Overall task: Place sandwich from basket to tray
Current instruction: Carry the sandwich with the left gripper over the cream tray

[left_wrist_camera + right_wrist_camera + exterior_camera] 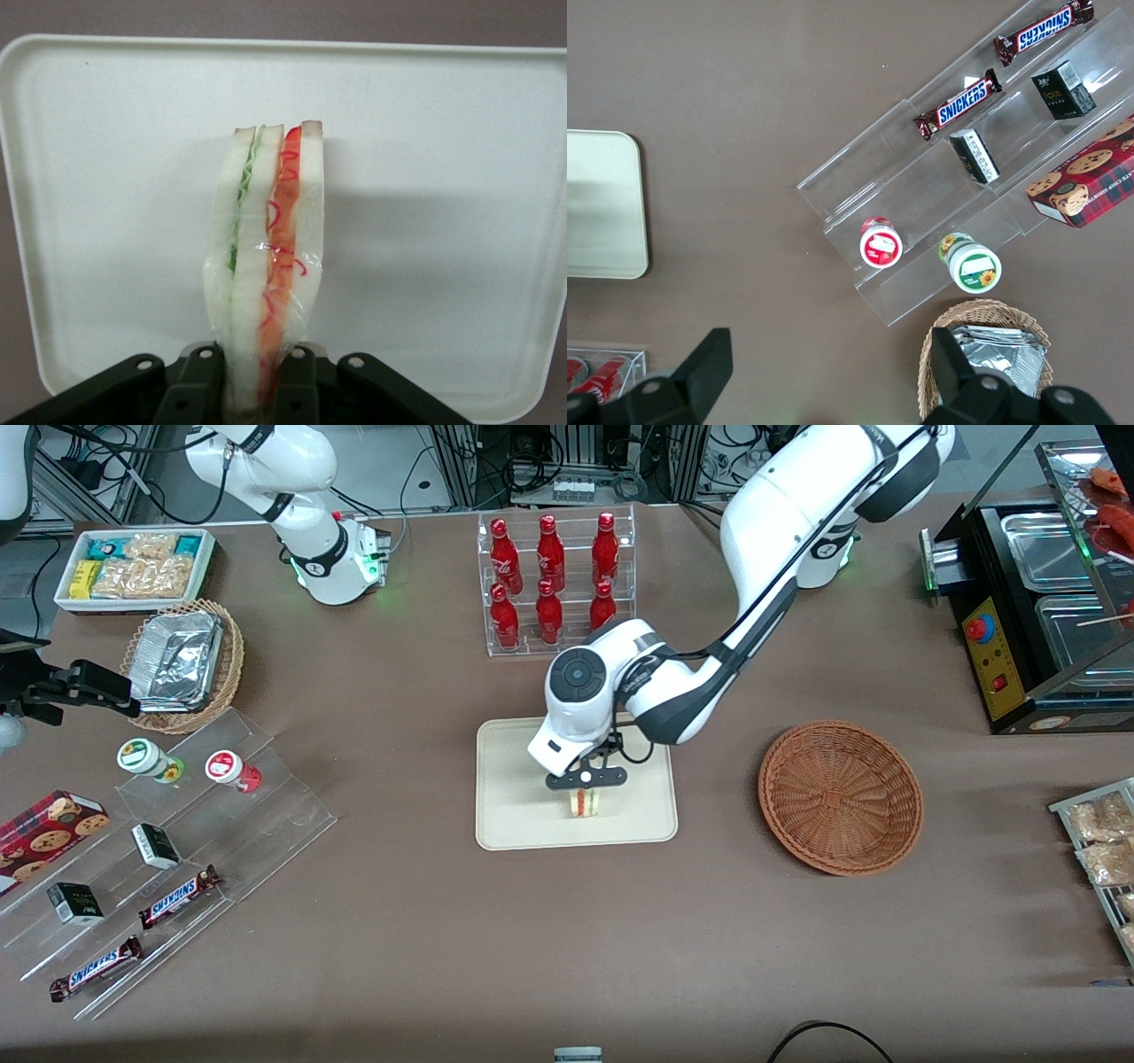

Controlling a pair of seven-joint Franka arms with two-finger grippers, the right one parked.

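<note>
Sandwich (584, 802) in tool (586, 783) over tray (514, 815), basket (840, 796) nearby.

— What does everything stand on?
— A long table (425, 921) under a plain brown cloth, evenly lit.
— And past its edge, farther from the front camera?
— Grey floor, metal frame legs (461, 460), a power strip (578, 489) and loose black cables (106, 478).

1. The front view is evenly bright from above; the arm drops a soft shadow on the tray (514, 815).
2. The gripper (252, 390), closed on the sandwich (266, 266) over the tray, looks slightly blurred.
3. The plastic wrap shows small glare.
</note>
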